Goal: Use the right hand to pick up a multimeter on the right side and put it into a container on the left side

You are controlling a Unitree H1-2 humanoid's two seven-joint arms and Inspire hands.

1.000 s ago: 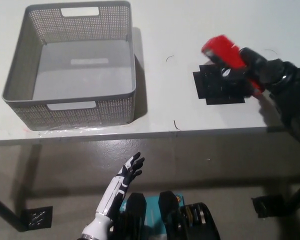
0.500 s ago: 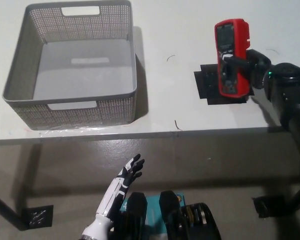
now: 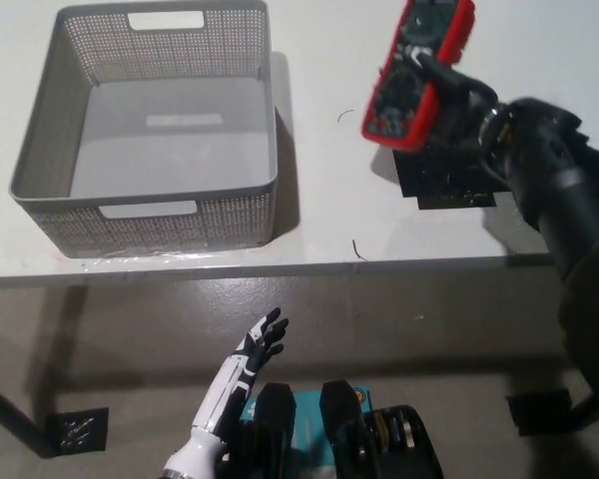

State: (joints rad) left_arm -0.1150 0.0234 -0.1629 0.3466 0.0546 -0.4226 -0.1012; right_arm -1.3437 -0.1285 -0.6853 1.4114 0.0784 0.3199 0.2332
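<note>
One multimeter (image 3: 416, 72), one basket (image 3: 40, 150), one black mat (image 3: 445, 180) on the white counter (image 3: 319, 220). Right hand (image 3: 464, 105) has its fingers closed on the multimeter, holding it up over the counter's right half, near the far edge, above the mat's far-left corner. Meter face is toward the camera, red casing around a dark front. Long axis runs tilted: top end toward the far right, bottom end toward the near left, pointing mostly at the counter's near edge.

Basket sits at the counter's left, grey mesh, one cutout handle visible on the far wall and one on the near wall, nothing inside. Bare counter lies between basket and meter. Left hand (image 3: 242, 374) hangs below the counter's near edge, fingers spread, holding nothing.
</note>
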